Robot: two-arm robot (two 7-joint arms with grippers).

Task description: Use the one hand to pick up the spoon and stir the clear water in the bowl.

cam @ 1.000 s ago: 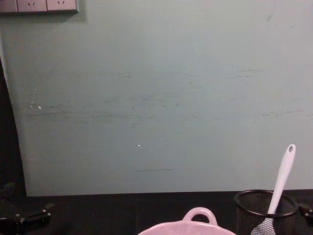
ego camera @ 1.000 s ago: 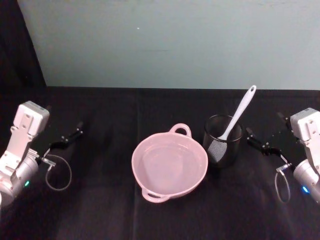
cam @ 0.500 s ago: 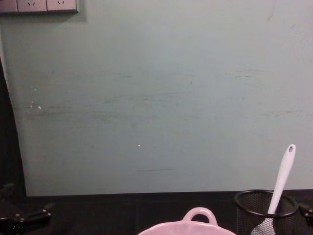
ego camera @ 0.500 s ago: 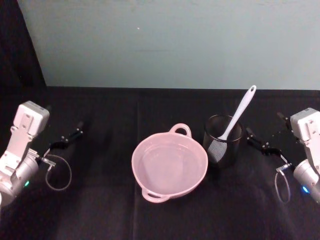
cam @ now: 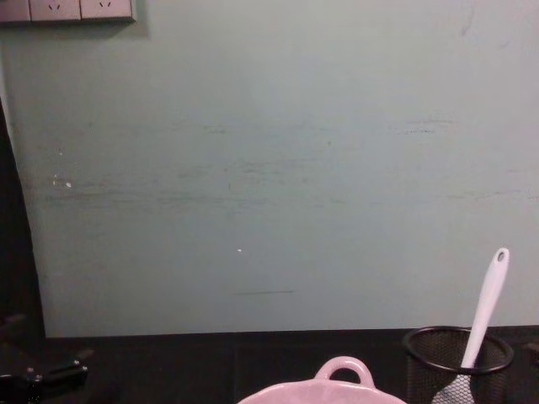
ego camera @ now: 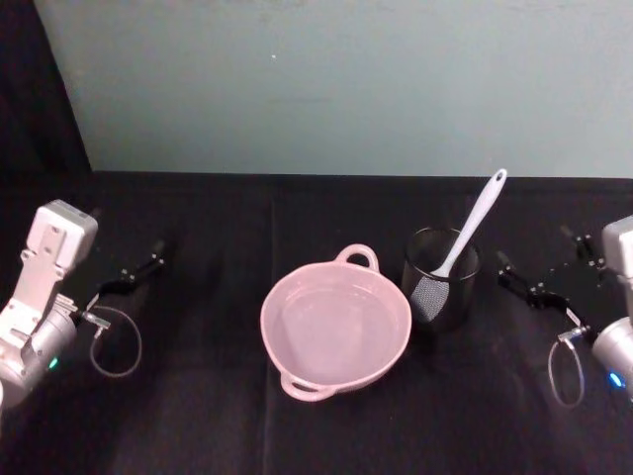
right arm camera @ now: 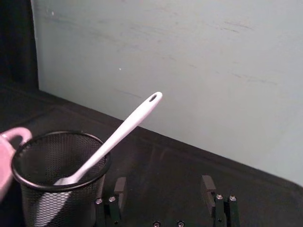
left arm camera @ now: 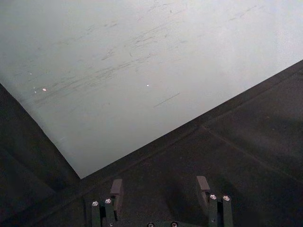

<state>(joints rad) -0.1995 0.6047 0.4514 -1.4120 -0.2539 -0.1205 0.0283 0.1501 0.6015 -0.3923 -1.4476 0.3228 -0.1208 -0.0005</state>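
The white spoon [ego camera: 476, 221] stands slanted in a black mesh cup [ego camera: 441, 293], head down, handle leaning up toward the back right. In the right wrist view the spoon [right arm camera: 124, 128] rises from the cup [right arm camera: 52, 191] ahead of my right gripper [right arm camera: 164, 185], which is open and empty. The pink bowl [ego camera: 269, 319] of clear water sits at the table's middle, left of the cup. My right gripper [ego camera: 532, 247] hovers to the right of the cup, apart from it. At the far left my left gripper [ego camera: 134, 249] is open and empty, as the left wrist view [left arm camera: 159, 187] shows.
The table is covered in black cloth [ego camera: 198, 416], and a pale green wall [ego camera: 326, 79] stands behind it. A dark curtain [ego camera: 40, 89] hangs at the back left. In the chest view the bowl's loop handle [cam: 344, 369] and the cup [cam: 455, 360] sit low.
My right arm has drawn back a little to the right, away from the mesh cup, and has left the chest view's edge. The left arm, spoon and bowl are unchanged.
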